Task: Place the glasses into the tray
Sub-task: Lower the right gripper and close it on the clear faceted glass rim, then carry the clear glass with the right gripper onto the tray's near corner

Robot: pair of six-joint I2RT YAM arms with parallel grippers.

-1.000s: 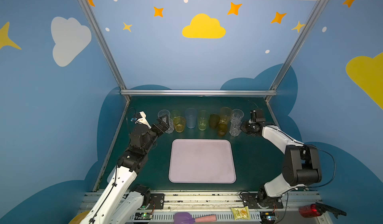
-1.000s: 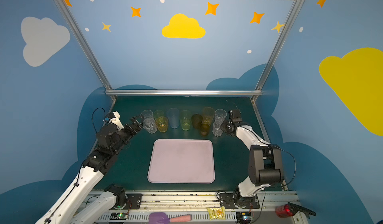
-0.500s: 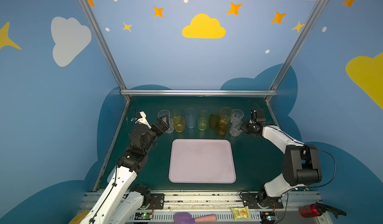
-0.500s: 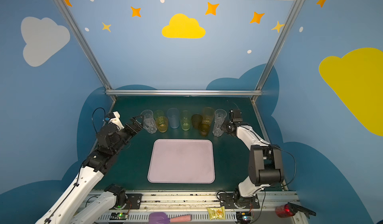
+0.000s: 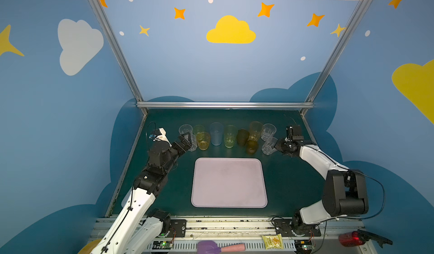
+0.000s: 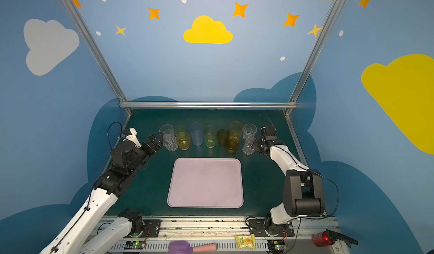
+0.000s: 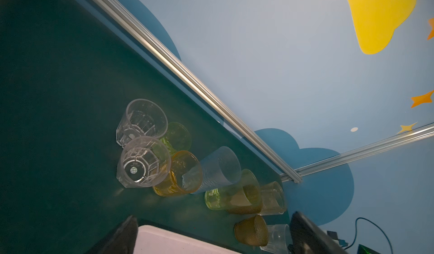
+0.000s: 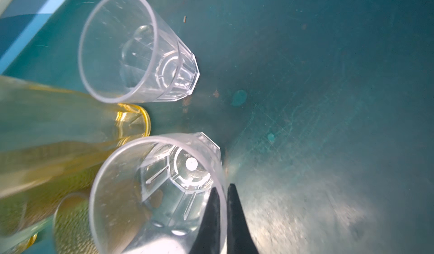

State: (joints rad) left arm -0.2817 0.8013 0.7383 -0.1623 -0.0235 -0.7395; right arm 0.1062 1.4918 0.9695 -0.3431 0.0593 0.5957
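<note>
My right gripper [image 8: 223, 208] is clamped on the wall of a clear tumbler [image 8: 159, 194] beyond the tray's [image 5: 229, 182] far right corner. One black finger [image 8: 211, 222] is inside the rim and one outside. Only the right wrist view shows that; in both top views the fingers merge with the glass. My left gripper [image 5: 187, 139] stands wide, holding nothing, beyond the tray's far left corner. It is high above the table, well clear of the faceted tumblers. The left wrist view alone shows the tray's edge between those spread fingers.

The glasses [image 5: 230, 136] crowd in a row on the green table [image 5: 288, 182] past the tray's far edge. A short brown glass [image 5: 251, 146] stands close beside my held tumbler, towards the tray's middle, so there is little room there. Bare table lies open right of the tray, and behind the row up to the back rail [image 5: 225, 105].

Against a second ago, my right gripper has shut on the tumbler's wall and moved slightly right, the tumbler shifting with it. The left arm and the rest of the row stand unchanged.
</note>
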